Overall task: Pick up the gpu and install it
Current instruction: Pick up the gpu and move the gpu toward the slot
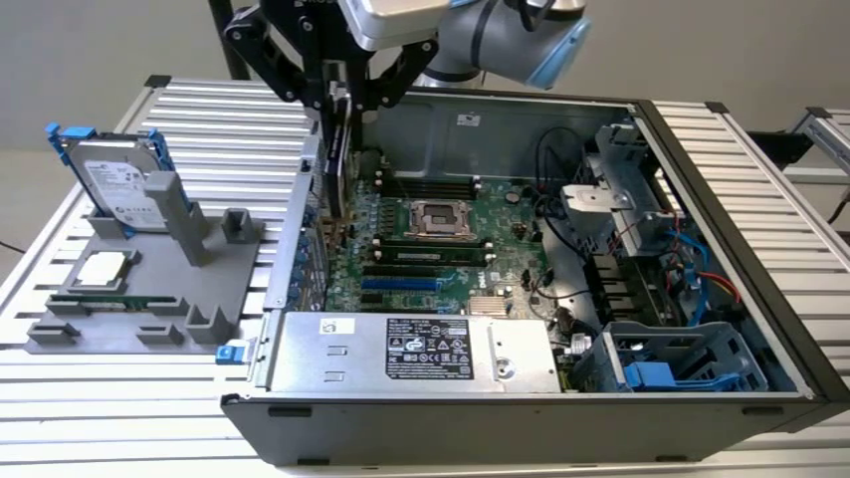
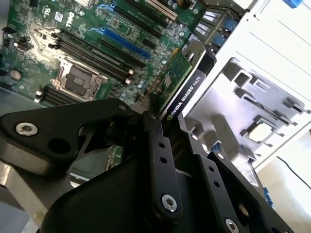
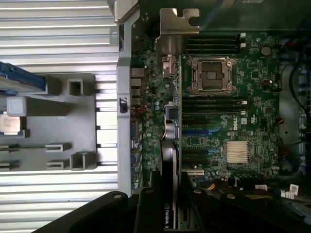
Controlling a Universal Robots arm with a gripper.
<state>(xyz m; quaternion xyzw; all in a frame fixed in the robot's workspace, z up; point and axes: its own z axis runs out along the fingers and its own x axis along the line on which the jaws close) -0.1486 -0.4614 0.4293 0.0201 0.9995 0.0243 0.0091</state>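
Note:
My gripper (image 1: 340, 98) is shut on the gpu (image 1: 337, 164), a green card with a black cooler. The card hangs down edge-on from the fingers over the open computer case (image 1: 743, 249). It is at the side of the motherboard (image 1: 432, 234) on the exterior view's left, close to the case's rear wall. In the second wrist view the gpu (image 2: 181, 80) sticks out past the black fingers (image 2: 158, 138) toward the board's slots. In the first wrist view the gripper (image 3: 167, 194) holds the card (image 3: 169, 165), with its silver bracket (image 3: 177, 29) at the far end. The blue slot (image 3: 197, 131) lies beside the card.
A grey fixture (image 1: 219, 264) on the slatted table holds a silver hard drive with blue rails (image 1: 113, 179), a processor chip (image 1: 104, 269) and a memory stick (image 1: 113, 301). Inside the case are the power supply (image 1: 412, 349), cables (image 1: 571, 214) and a drive cage (image 1: 671, 368).

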